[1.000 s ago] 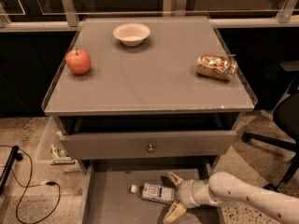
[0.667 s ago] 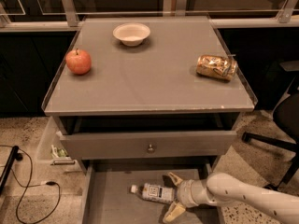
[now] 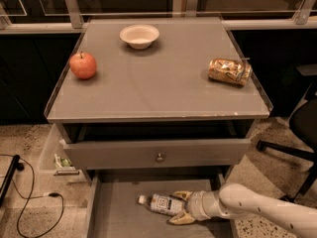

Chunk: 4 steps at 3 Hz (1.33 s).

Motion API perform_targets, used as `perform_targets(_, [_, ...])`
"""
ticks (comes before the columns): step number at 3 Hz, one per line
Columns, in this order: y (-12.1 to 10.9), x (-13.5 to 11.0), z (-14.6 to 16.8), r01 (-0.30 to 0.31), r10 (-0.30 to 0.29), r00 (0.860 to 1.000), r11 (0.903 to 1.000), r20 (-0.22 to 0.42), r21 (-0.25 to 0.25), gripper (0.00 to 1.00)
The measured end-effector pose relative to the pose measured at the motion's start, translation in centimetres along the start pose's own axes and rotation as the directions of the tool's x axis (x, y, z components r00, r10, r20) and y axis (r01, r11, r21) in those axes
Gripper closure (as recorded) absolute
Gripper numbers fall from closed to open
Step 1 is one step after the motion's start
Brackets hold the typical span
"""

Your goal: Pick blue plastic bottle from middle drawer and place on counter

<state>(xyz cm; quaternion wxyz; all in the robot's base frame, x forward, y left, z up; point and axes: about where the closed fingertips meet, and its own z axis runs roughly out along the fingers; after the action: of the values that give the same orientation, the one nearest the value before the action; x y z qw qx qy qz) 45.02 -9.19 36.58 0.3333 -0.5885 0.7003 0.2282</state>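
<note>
Counter (image 3: pixel 158 90) is sitting unchanged: apple (image 3: pixel 83 65) at its left, bowl (image 3: pixel 139 35) at its back, gold can (image 3: pixel 229 71) at its right. Nothing of the task is lying on it yet.

Middle drawer (image 3: pixel 116 214) is standing pulled out below the counter's front edge, under the closed knob drawer (image 3: pixel 158 155). It isn't moving.

Arm (image 3: pixel 262 214) is reaching in from below the counter's right front corner. Versus a second ago it's creeping a little further left into the drawer. That's a small shift, and the claw is closing too.

Bottle (image 3: pixel 157 203) is lying on its side on the drawer floor, below the middle of the counter's front edge, with its cap pointing to the counter's left side. It's holding the same spot, so it's not lifted and not nudged.

Claw (image 3: pixel 174 207) is standing about half open and closing. One finger is sitting on the counter side of the bottle's base end and the other on the far side, so it's straddling that end. It's gripping nothing yet, and I can't tell whether either pad is actually touching the plastic.

My read is that the approach is done and the grasp is under way. The next move is looking like finishing the close on the base end. A round bottle on a smooth floor is probably prone to rolling or squirting out toward the cap end, so the close is needing to be centred. Lift and transfer up to the counter are all still outstanding.
</note>
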Motion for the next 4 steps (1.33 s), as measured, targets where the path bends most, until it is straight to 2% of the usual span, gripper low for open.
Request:
perform_targets(2, [0.01,0.00,0.01,0.000,0.000,1.000,1.0000,0.000,0.000,0.89])
perform_targets(3, [0.01,0.00,0.01,0.000,0.000,1.000,1.0000,0.000,0.000,1.00])
perform_targets(4, [0.01,-0.01,0.01,0.000,0.000,1.000,1.0000,0.000,0.000,1.00])
